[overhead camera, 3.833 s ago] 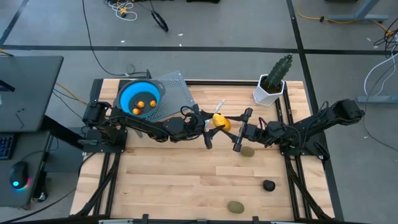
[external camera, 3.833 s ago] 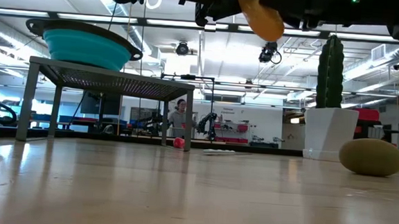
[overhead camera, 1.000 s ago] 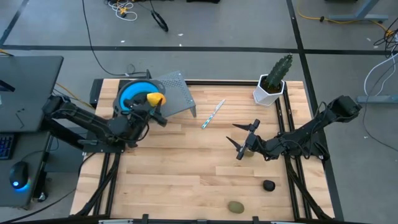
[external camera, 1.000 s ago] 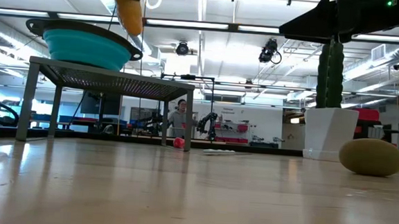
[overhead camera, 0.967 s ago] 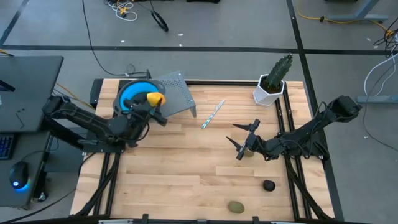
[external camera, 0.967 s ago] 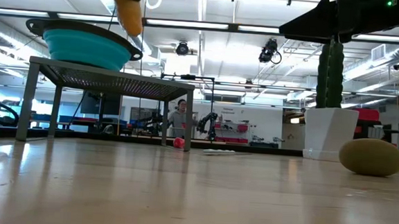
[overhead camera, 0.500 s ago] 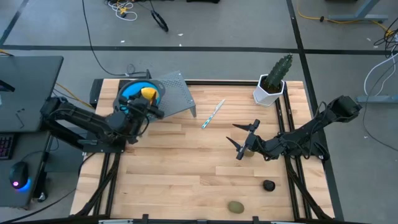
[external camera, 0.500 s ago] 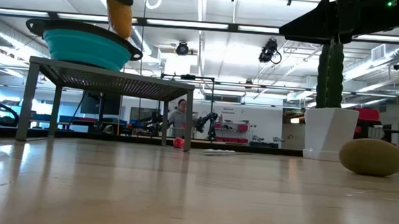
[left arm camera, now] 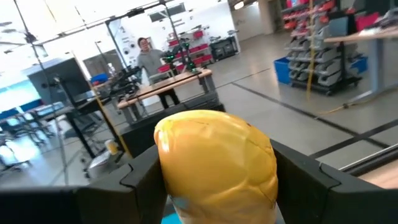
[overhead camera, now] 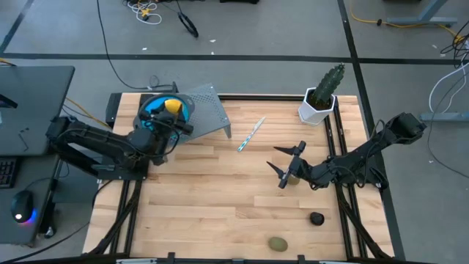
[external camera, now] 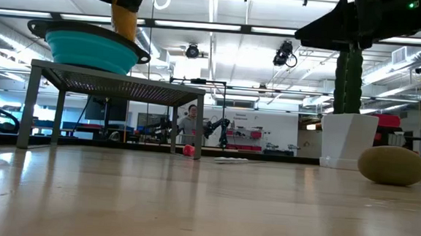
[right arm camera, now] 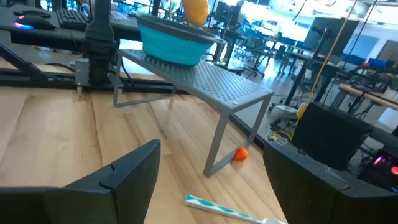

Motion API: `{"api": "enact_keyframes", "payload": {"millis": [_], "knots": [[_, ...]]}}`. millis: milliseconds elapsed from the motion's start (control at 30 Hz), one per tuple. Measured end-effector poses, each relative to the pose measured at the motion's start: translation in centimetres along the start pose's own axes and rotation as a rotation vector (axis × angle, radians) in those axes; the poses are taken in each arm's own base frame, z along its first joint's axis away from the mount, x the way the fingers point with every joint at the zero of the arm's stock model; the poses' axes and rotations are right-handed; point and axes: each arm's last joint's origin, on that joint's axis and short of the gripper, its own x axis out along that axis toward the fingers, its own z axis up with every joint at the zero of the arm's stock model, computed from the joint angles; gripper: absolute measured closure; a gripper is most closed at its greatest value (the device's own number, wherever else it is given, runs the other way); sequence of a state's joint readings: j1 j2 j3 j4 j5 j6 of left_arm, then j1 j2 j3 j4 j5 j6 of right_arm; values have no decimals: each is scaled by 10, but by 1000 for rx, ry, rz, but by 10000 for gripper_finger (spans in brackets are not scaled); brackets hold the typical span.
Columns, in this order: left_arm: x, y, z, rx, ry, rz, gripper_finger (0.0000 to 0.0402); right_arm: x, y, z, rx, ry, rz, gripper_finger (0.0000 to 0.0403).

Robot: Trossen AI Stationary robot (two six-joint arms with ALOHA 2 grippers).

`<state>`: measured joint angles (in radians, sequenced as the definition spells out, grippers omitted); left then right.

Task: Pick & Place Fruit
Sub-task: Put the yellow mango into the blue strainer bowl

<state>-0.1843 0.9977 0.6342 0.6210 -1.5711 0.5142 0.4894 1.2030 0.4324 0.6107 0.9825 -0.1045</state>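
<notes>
The step in hand appears to be the release of the yellow-orange fruit into the blue bowl. To do it well, the fruit should be centred over the bowl's opening and lowered close to its floor before the fingers part, so that it is not bouncing off the rim or the grey stand.

Nearest the front edge, one olive-green fruit and the dark round fruit are lying untouched. Mid-table, the right gripper is waiting with its fingers spread wide and empty, directly over a second olive-green fruit. Farthest back, the left gripper is gripping the yellow-orange fruit between its partly closed fingers, holding it above the bowl on the stand.
</notes>
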Motion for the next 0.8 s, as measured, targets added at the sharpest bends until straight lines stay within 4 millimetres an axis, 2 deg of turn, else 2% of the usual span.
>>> {"api": "enact_keyframes", "payload": {"millis": [400, 600, 800], "knots": [[20, -3, -19, 134, 32, 97, 159, 2, -1, -1, 8, 6, 4, 110], [21, -3, -20, 91, 33, 105, 159, 4, -3, -1, 7, 8, -2, 110], [21, -3, -20, -27, 26, 103, 146, 4, -3, -1, 3, 10, 0, 110]]}}
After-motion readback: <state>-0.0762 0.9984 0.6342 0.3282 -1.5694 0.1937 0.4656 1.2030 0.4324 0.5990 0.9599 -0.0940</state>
